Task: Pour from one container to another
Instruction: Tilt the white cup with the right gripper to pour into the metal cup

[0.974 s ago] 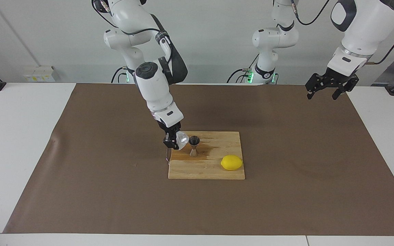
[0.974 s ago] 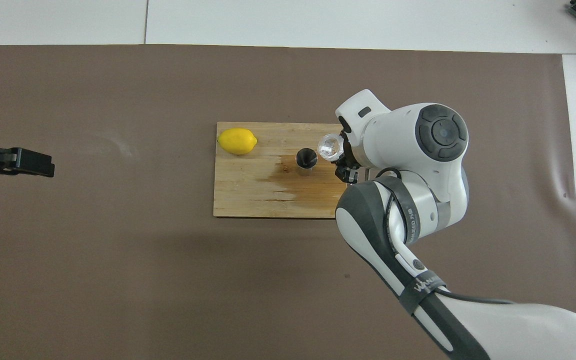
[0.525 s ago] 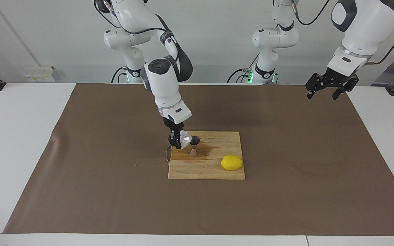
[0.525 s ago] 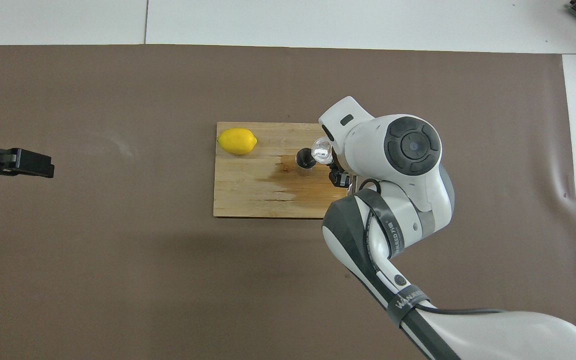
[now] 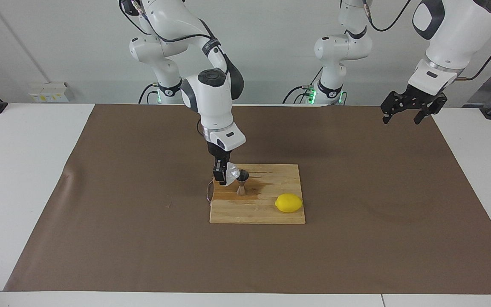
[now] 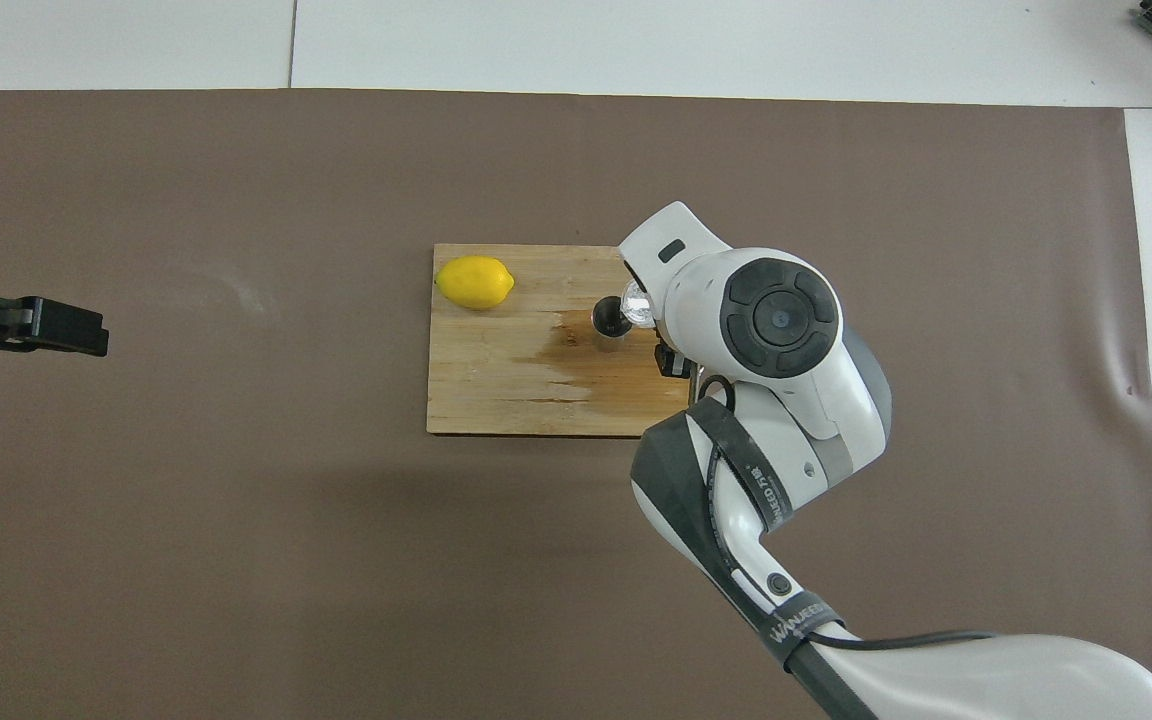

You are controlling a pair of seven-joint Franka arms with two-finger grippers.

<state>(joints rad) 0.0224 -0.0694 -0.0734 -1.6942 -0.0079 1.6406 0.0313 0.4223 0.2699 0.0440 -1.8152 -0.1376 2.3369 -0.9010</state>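
A small translucent knobbly cup (image 5: 232, 173) (image 6: 635, 303) is tipped on its side in the air, its mouth against the rim of the steel hourglass jigger (image 5: 241, 182) (image 6: 611, 320). My right gripper (image 5: 223, 174) is shut on the cup, over the wooden cutting board's (image 5: 267, 213) (image 6: 496, 385) edge toward the right arm's end. The jigger stands upright on the board beside a dark wet stain. In the overhead view the right arm's wrist covers most of the gripper. My left gripper (image 5: 406, 113) (image 6: 61, 328) waits open, high over the left arm's end of the table.
A yellow lemon (image 5: 288, 203) (image 6: 475, 282) lies on the board, farther from the robots than the jigger and toward the left arm's end. A brown mat (image 5: 356, 238) covers the table. A thin wire loop (image 5: 209, 192) hangs off the board's edge below the right gripper.
The right gripper has shifted slightly and turned a little, with the cup still at the jigger's rim. The left arm has not moved.
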